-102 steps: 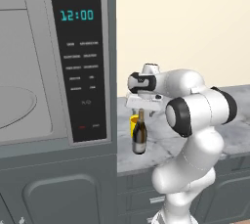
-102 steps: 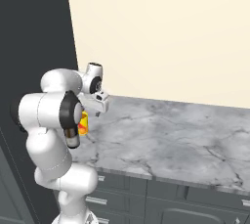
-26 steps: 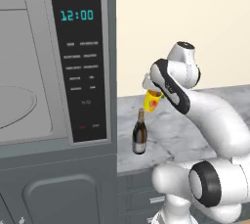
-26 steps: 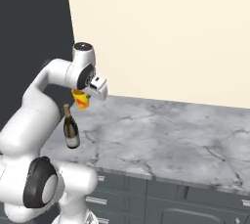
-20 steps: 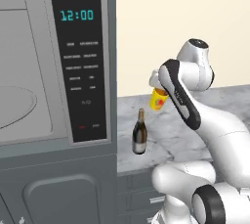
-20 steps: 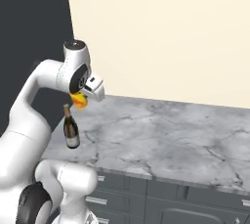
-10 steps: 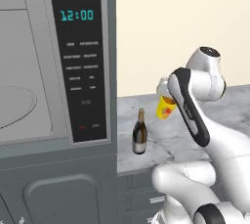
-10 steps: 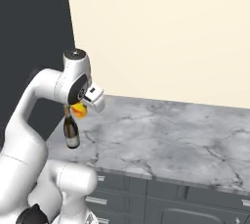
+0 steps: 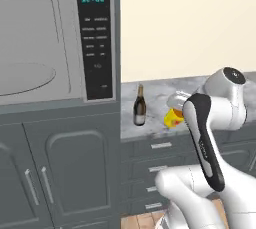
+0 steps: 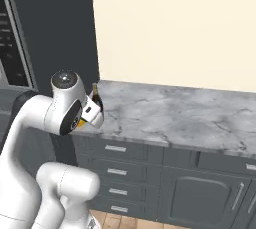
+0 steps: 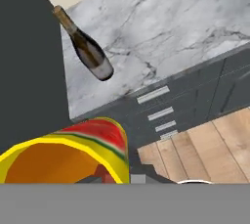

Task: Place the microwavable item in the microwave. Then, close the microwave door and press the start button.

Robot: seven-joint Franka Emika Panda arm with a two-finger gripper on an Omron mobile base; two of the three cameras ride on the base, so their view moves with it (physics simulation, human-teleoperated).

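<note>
The microwavable item (image 9: pixel 171 118), a small yellow cup with red and orange marks, hangs in my gripper (image 9: pixel 174 109), which is shut on it, out in front of the counter edge. My forearm hides much of the cup. In the hand view the cup (image 11: pixel 73 152) fills the lower left, its open mouth facing the camera. The microwave (image 9: pixel 60 102) stands to the left with its cavity and round turntable (image 9: pixel 20 76) showing through the door's window and its black control panel (image 9: pixel 95 38) with cyan digits. The microwave door is shut. From the right, the gripper (image 10: pixel 92 113) sits by my wrist.
A dark wine bottle (image 9: pixel 140 106) stands on the marble counter (image 10: pixel 175 113) near the microwave's side, also the bottle (image 11: pixel 87 49) in the hand view. Grey drawers (image 9: pixel 155 145) and cabinet doors (image 9: pixel 75 173) lie below. The wooden floor (image 11: pixel 205 145) shows beneath.
Both base views have shifted and take in more of the room, so the base has moved. The arm has swung down and back from the wall, carrying the cup away from the bottle.
</note>
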